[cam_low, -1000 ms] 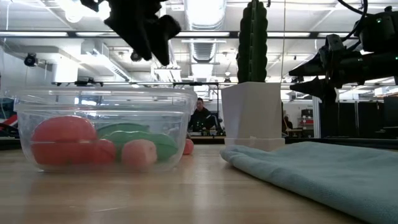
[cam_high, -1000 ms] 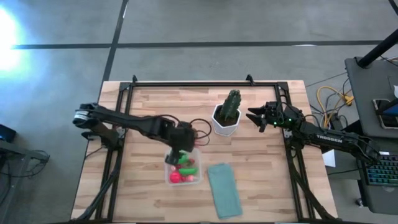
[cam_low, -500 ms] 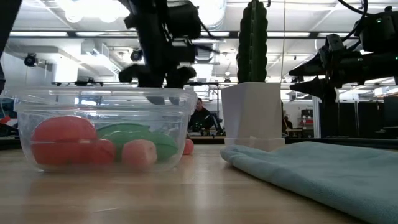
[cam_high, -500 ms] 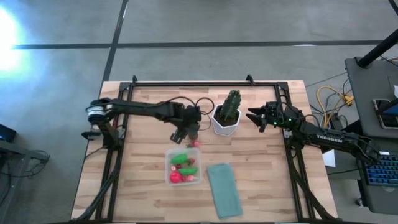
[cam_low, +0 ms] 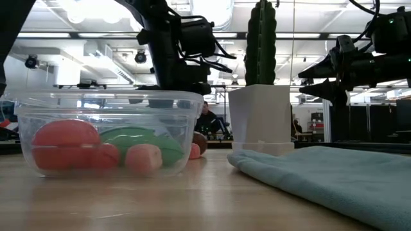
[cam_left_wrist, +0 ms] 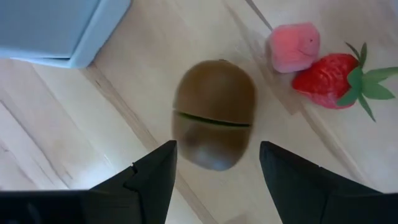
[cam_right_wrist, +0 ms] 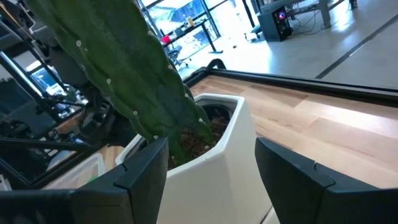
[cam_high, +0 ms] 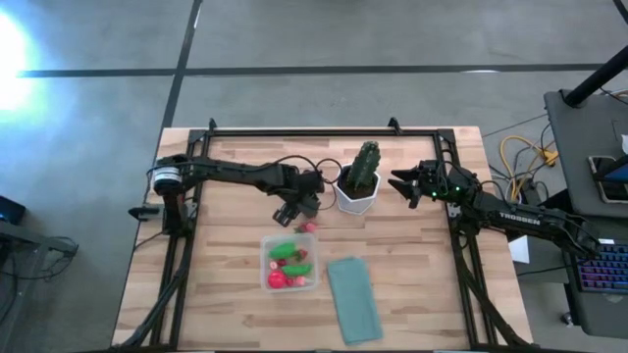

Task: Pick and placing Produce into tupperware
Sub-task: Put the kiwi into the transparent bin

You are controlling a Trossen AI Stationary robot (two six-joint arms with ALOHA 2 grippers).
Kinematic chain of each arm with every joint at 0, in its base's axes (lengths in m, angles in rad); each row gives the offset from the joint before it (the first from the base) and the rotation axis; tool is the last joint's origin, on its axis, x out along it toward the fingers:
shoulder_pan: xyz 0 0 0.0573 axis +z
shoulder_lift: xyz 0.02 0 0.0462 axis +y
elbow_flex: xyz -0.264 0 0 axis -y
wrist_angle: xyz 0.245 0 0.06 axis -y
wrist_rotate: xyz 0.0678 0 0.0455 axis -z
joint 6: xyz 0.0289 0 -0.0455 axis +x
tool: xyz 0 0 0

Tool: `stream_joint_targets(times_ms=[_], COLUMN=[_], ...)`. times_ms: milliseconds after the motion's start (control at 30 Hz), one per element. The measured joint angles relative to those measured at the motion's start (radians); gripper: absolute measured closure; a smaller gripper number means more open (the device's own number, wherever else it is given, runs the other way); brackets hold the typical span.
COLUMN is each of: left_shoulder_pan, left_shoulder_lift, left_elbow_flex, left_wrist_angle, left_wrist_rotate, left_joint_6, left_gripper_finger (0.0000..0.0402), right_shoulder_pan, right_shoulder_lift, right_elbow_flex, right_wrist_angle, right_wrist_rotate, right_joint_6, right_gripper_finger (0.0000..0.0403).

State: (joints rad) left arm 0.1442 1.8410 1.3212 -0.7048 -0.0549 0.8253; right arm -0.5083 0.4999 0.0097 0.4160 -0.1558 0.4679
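Left wrist view: left gripper [cam_left_wrist: 214, 163] spread above brown kiwi [cam_left_wrist: 213, 122]

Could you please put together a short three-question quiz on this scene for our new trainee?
1. True or false: the left hand is shut on the kiwi.
2. Which two pieces lie on the wood beside the kiwi? A) strawberry and pink piece B) banana and lemon C) two carrots
3. Fill in: the right hand waits beside the white pot holding the ____.

Key:
1. False: its fingers stand open on either side of the kiwi, which lies on the table.
2. A.
3. Cactus.

The tupperware already holds red, green and pink pieces; the teal cloth lies next to it.
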Motion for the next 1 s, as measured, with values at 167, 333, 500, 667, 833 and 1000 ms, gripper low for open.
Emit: stream_joint_targets(times_ms=[167,333,500,667,833,1000], left_shoulder_pan=[0.0,0.0,0.0,0.001,0.0,0.001], left_shoulder_lift=[0.001,0.001,0.001,0.001,0.008,0.033], left_elbow_flex=[-0.002,-0.005,-0.012,-0.02,-0.021,-0.021], left_wrist_angle=[0.008,0.051,0.054,0.054,0.076,0.086], left_wrist_rotate=[0.046,0.049,0.059,0.097,0.11,0.132], left_joint_6=[0.0,-0.005,-0.019,-0.037,-0.037,-0.048], left_gripper_finger=[0.0187,0.0187,0.0187,0.0187,0.0187,0.0187], right_shoulder_pan=[0.0,0.0,0.0,0.0,0.0,0.0], right_shoulder_lift=[0.0,0.0,0.0,0.0,0.0,0.0], right_elbow_flex=[0.0,0.0,0.0,0.0,0.0,0.0], right_wrist_angle=[0.0,0.0,0.0,0.0,0.0,0.0], right_wrist_rotate=[0.0,0.0,0.0,0.0,0.0,0.0], right_joint_6=[0.0,0.0,0.0,0.0,0.0,0.0], right_gripper_finger=[0.017,0.017,0.017,0.017,0.017,0.017])
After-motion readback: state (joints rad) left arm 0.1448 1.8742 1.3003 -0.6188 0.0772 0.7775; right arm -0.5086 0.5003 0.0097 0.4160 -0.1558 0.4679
